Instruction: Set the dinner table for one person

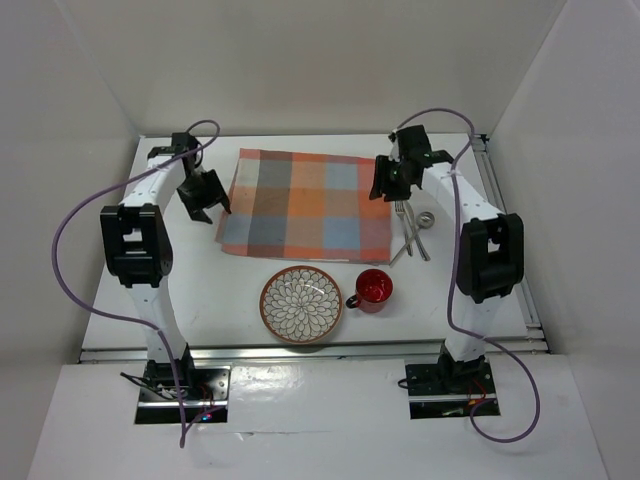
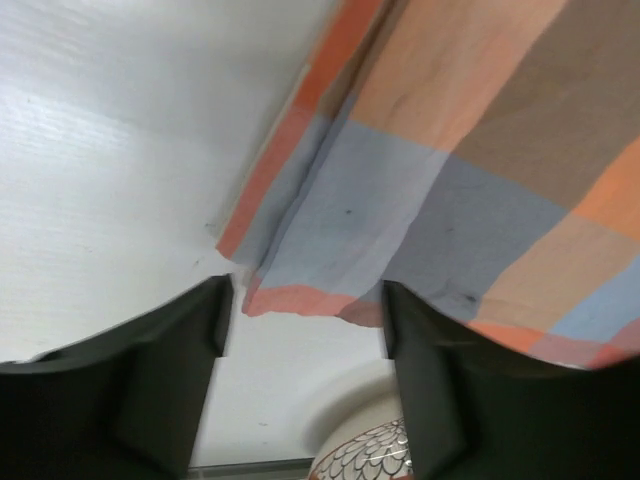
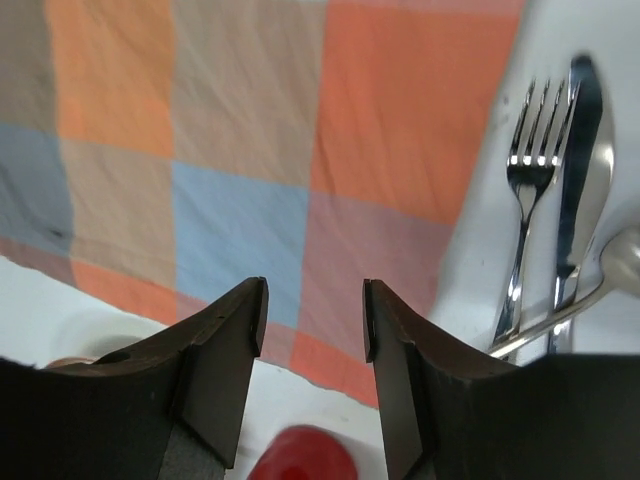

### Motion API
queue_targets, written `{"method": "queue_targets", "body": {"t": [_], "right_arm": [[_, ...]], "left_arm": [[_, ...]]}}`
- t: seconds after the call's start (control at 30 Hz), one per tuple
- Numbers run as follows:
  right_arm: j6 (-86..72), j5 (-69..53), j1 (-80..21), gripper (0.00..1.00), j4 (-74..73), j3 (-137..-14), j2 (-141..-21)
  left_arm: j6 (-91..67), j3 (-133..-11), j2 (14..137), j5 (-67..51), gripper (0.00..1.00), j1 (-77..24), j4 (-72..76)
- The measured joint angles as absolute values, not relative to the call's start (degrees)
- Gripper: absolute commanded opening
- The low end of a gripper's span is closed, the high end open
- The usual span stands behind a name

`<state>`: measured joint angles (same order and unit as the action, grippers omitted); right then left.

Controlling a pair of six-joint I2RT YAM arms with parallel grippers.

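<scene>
White matte tabletop (image 1: 200,290) fills the middle of my overhead view. It lies flat under everything, and its long side seems to run left to right, parallel to the line of the two arm bases. Pale walls close it in at the left, right and far sides, and a metal rail runs along its near and right edges.

On its far middle I see an orange-and-blue checked placemat (image 1: 305,205), also lengthwise left to right and turned slightly askew. The left wrist camera shows a fold along its near left corner. Nearer to me, apart from the cloth, sit a round patterned plate (image 1: 302,304) and, just to its right, a red mug (image 1: 374,288). Just right of the placemat a fork (image 3: 530,190) and a knife (image 3: 580,170) lie side by side, tips towards the far edge, and a spoon (image 3: 625,260) lies slantwise across their handles.

My left pincer (image 2: 303,318) hangs above the placemat's near left corner, its jaws spread with nothing between them. My right pincer (image 3: 314,320) hovers over the placemat's right side, close to the cutlery. Its jaws are also apart and hold nothing. The cutlery sits right below that arm's wrist, while the plate and mug stand between the two arms. Purple cables (image 1: 70,240) loop from each arm.
</scene>
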<state>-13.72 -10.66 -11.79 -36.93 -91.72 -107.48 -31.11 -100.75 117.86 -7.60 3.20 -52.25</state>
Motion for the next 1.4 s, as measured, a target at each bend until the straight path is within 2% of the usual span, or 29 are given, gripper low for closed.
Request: {"method": "queue_targets", "body": {"t": [0.1, 0.2, 0.33, 0.37, 0.47, 0.6, 0.63, 0.7, 0.73, 0.87, 1.27, 1.3, 1.4], "right_arm": [[-14.83, -9.67, -11.60, 0.61, -37.36, -87.29, -107.44], [-16.03, -10.02, -10.72, 0.61, -38.17, -82.00, -107.04], [-17.58, -12.88, -8.23, 0.61, -38.59, -74.98, -105.08], [-17.93, -13.61, -7.64, 0.61, -38.61, -73.52, -104.55], [-18.68, -15.53, -6.85, 0.62, -38.11, -71.09, -103.94], [-19.05, -17.43, -6.98, 0.59, -36.95, -69.73, -103.96], [-19.05, -17.89, -6.98, 0.57, -36.60, -69.67, -104.01], [-18.87, -18.98, -6.98, 0.52, -35.64, -69.49, -104.01], [-18.76, -19.53, -6.98, 0.39, -35.09, -69.36, -104.01], [-18.11, -21.76, -6.98, 0.00, -33.85, -69.30, -104.79], [-17.96, -19.92, -6.98, 0.00, -34.13, -74.59, -105.14], [-17.93, -19.66, -6.98, 0.13, -34.09, -74.67, -104.95], [-18.44, -18.72, -6.98, 0.72, -34.37, -74.54, -104.86]], "left_arm": [[-31.46, -97.36, 117.60, -7.42, 0.84, 3.16, -51.96], [-31.51, -92.86, 117.60, -7.53, 0.80, 3.11, -51.13], [-31.68, -87.13, 117.58, -8.75, 0.73, 3.09, -49.41], [-31.70, -86.13, 117.58, -9.08, 0.67, 3.07, -49.21], [-31.83, -85.17, 117.58, -9.74, 0.58, 3.07, -48.84], [-31.86, -85.25, 117.58, -9.85, 0.36, 3.07, -47.29], [-31.81, -85.49, 117.62, -9.85, 0.24, 3.07, -47.29], [-31.59, -86.11, 117.71, -9.87, 0.14, 3.07, -47.16], [-31.73, -86.48, 117.75, -9.85, 0.00, 3.07, -47.16], [-31.75, -88.44, 118.04, -9.52, 0.00, 3.07, -47.99], [-31.66, -105.41, 118.08, -9.47, 0.00, 3.05, -54.02], [-31.66, -106.80, 118.08, -9.61, 0.00, 3.05, -54.26], [-31.66, -108.44, 118.08, -10.33, 0.00, 3.05, -54.37]]}}
